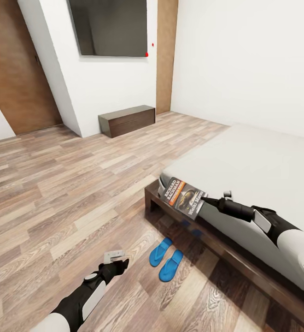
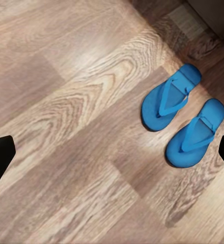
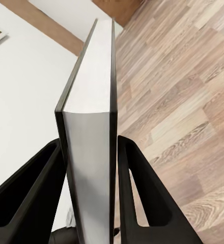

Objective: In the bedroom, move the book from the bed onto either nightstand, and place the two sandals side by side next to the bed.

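Observation:
The book [image 1: 183, 196], dark with an orange band and white lettering, hangs tilted at the corner of the bed [image 1: 253, 161]. My right gripper [image 1: 208, 199] is shut on its edge. Up close, the page edge of the book [image 3: 91, 101] sits clamped between the right gripper's [image 3: 89, 145] black fingers [image 3: 137, 188]. The two blue sandals [image 1: 161, 251] [image 1: 171, 265] lie side by side on the floor beside the bed frame. My left gripper [image 1: 116, 261] hovers open just left of them. From the left wrist, both sandals [image 2: 170, 96] [image 2: 196, 133] show beyond the open left gripper [image 2: 112, 152].
A long dark bench [image 1: 127, 120] stands against the white wall under a wall-mounted dark screen [image 1: 110, 27]. A brown wooden door [image 1: 14, 69] is at the far left. Wood-plank floor [image 1: 69, 184] spreads wide to the left of the bed's dark frame [image 1: 207, 240].

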{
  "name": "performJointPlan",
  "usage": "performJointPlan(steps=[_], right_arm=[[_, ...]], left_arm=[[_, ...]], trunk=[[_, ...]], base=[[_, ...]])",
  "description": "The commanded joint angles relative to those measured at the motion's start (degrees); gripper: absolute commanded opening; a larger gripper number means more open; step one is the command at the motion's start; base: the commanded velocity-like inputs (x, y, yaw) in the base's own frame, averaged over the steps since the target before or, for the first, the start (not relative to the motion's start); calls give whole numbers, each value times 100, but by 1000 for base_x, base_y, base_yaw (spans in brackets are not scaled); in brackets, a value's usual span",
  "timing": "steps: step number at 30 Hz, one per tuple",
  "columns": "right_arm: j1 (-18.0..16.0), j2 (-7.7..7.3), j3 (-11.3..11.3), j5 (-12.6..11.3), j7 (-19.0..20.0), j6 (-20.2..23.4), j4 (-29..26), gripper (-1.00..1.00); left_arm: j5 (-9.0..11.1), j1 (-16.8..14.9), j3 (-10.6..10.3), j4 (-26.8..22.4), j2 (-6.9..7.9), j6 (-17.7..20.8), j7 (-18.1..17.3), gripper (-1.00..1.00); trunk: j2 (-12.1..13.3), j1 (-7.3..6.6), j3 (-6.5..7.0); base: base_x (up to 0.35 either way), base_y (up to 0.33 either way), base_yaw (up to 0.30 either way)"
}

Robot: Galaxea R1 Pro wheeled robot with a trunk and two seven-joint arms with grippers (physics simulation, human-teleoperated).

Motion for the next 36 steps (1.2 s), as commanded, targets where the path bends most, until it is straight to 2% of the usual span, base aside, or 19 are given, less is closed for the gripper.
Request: performJointPlan(steps=[1,6,9,11,16,19,36], right_arm=[[0,2,-2,-4,-16,-5,9,-100],[0,2,0,-2,-66,-10,14,-100],[0,3,4,-6,-314,-9,17,-100],[0,38,4,-6,-426,-10,21,-100],[0,258,5,1,-612,-57,31,-100],[1,310,0,2,-644,-141,35,-100],[1,328,-4,-3,-655,-189,43,-100]], left_arm=[[0,0,0,4,0,0,1,100],[0,0,-2,2,-5,1,1,100],[6,0,-4,4,-7,0,1,100],[7,0,-2,5,-3,0,0,100],[9,0,-2,6,-1,0,-2,100],[9,0,-3,0,-3,0,-1,100],[5,0,-9,2,-28,13,-20,100]], trunk=[[0,0,0],[0,0,0],[0,0,0],[0,0,0],[0,0,0],[0,0,0],[0,0,0]], base=[[1,1,4],[0,0,143],[0,0,272],[0,0,278],[0,0,280],[0,0,281],[0,0,281]])
